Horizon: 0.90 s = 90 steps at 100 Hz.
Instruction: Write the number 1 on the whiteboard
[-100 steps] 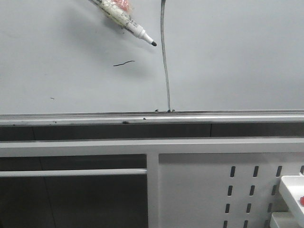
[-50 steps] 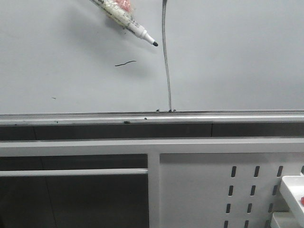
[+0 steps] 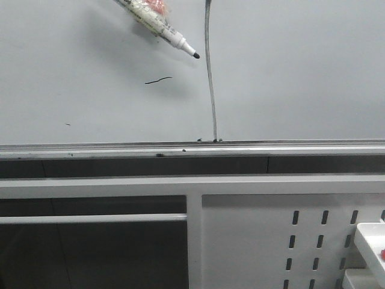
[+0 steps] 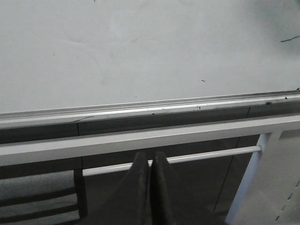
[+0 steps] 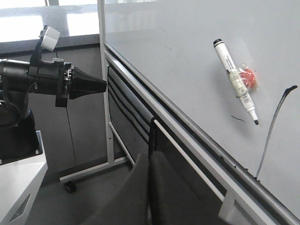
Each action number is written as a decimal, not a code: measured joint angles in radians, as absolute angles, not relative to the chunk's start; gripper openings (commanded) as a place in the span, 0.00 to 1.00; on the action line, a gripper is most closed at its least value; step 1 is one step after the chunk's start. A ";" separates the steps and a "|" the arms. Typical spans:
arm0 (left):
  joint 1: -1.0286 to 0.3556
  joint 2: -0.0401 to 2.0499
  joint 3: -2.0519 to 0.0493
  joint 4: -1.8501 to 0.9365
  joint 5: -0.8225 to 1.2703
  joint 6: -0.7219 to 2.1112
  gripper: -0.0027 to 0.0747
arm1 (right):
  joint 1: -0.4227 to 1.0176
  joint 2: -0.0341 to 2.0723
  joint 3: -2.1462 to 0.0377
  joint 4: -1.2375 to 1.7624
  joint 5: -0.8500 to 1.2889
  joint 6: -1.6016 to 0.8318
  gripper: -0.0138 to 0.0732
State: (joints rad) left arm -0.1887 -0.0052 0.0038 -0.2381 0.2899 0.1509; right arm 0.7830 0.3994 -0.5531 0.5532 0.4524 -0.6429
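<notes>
The whiteboard fills the upper front view, with its silver rail below. A thin grey cord runs down to the rail; it also shows in the right wrist view. A white marker with a red tuft rests tilted against the board, black tip just left of the cord, and no gripper is on it. My left gripper is shut and holds nothing, below the rail. My right gripper is also shut on nothing, well away from the board.
A short stray pen mark sits left of the cord. Below the rail are grey frame bars, a white panel with slotted holes and a white tray at the lower right. The left arm shows beside the board stand's caster.
</notes>
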 measured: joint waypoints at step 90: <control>-0.180 -0.005 0.004 -0.272 0.299 0.149 0.01 | 0.756 0.399 -0.530 0.510 0.419 -0.642 0.10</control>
